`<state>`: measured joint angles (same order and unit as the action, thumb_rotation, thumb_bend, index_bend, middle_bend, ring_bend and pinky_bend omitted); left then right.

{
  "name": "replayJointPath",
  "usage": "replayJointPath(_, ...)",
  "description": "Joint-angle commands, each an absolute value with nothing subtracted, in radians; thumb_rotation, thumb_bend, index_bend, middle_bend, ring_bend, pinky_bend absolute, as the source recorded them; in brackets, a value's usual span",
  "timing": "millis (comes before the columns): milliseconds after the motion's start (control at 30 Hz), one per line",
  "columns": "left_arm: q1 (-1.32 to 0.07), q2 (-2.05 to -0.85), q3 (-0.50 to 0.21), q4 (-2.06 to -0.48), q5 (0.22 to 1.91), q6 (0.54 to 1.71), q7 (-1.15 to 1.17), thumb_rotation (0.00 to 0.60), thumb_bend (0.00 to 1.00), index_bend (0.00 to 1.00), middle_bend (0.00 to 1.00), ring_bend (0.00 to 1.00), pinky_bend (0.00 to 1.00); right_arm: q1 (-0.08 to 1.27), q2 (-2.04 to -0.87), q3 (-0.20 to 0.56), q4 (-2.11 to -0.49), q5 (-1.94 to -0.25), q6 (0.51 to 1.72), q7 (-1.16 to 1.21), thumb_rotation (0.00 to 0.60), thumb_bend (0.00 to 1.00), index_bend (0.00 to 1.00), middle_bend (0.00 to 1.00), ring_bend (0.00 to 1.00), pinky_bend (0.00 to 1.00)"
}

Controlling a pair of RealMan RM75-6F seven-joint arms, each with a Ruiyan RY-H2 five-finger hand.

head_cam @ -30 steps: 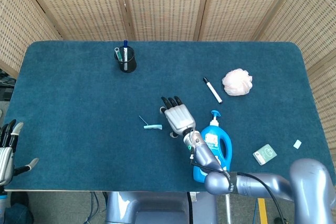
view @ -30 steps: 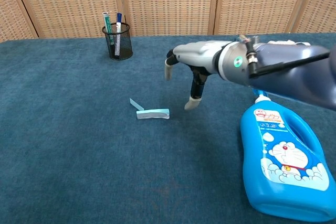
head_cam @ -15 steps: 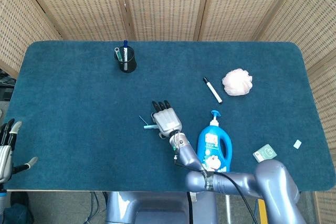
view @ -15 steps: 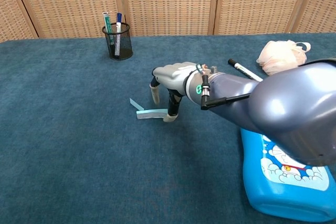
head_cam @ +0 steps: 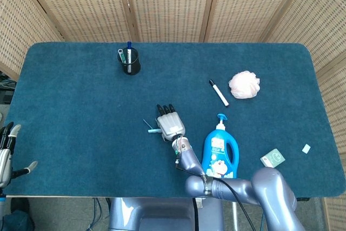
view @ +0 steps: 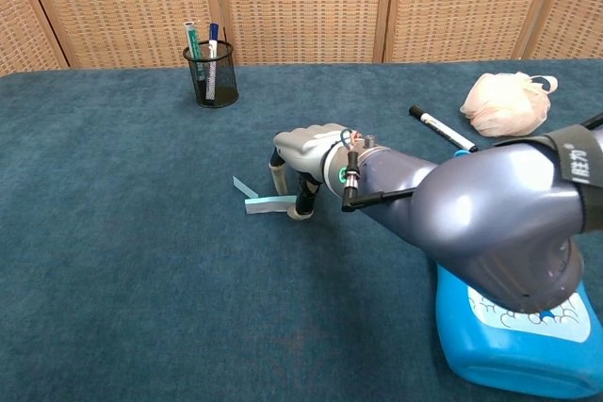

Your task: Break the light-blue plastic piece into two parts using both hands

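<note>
The light-blue plastic piece lies flat on the blue cloth near the table's middle, with a thin strip sticking out at its far left end. My right hand hovers over its right end, palm down and fingers spread. One fingertip touches that end and another comes down just behind the piece. The piece still rests on the cloth. My left hand hangs off the table's near left corner, fingers apart, holding nothing. It shows only in the head view.
A blue detergent bottle lies right of my right arm. A black marker and a pink bath pouf sit further back. A mesh pen cup stands at the back left.
My right hand has swung left from beside the bottle and come down onto the piece's right end. The piece has not moved. My left hand has sunk slightly.
</note>
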<state>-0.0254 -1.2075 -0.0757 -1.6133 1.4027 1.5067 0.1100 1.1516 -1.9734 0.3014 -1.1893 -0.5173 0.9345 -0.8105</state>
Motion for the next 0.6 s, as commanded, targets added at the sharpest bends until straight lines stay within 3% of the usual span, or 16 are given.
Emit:
replayJointPath(33,-0.026,-1.207,-0.076,-1.614,1.401,1.505,0.111,0.600,0.00,0.00,0.00,0.00,0.00,1.152,-1.976,0.302,-1.184,-0.517,0.932,-0.811,0.600,0.41,0.48,0.00,0.00,0.00)
replayJointPath(200,-0.027,-1.208,-0.076,-1.614,1.399,1.507,0.112,0.600,0.00,0.00,0.00,0.00,0.00,1.147,-1.979,0.304,-1.176,-0.534,0.929,-0.795,0.600,0.45,0.56,0.03,0.00,0.00)
replayJointPath(433,-0.028,-1.218,-0.081,-1.604,1.408,1.522,0.112,0.600,0.00,0.00,0.00,0.00,0.01,1.124,-1.956,0.310,-1.219,-0.597,0.942,-0.740,0.600,0.47,0.59,0.05,0.00,0.00)
replayJointPath(500,-0.027,-1.229,-0.089,-1.591,1.418,1.546,0.108,0.600,0.00,0.00,0.00,0.08,0.09,1.116,-1.944,0.313,-1.239,-0.615,0.949,-0.723,0.600,0.47,0.59,0.06,0.00,0.00)
replayJointPath(600,-0.034,-1.261,-0.112,-1.541,1.457,1.600,0.093,0.600,0.00,0.00,0.00,0.36,0.46,1.096,-1.908,0.312,-1.288,-0.657,0.965,-0.698,0.600,0.47,0.60,0.06,0.00,0.00)
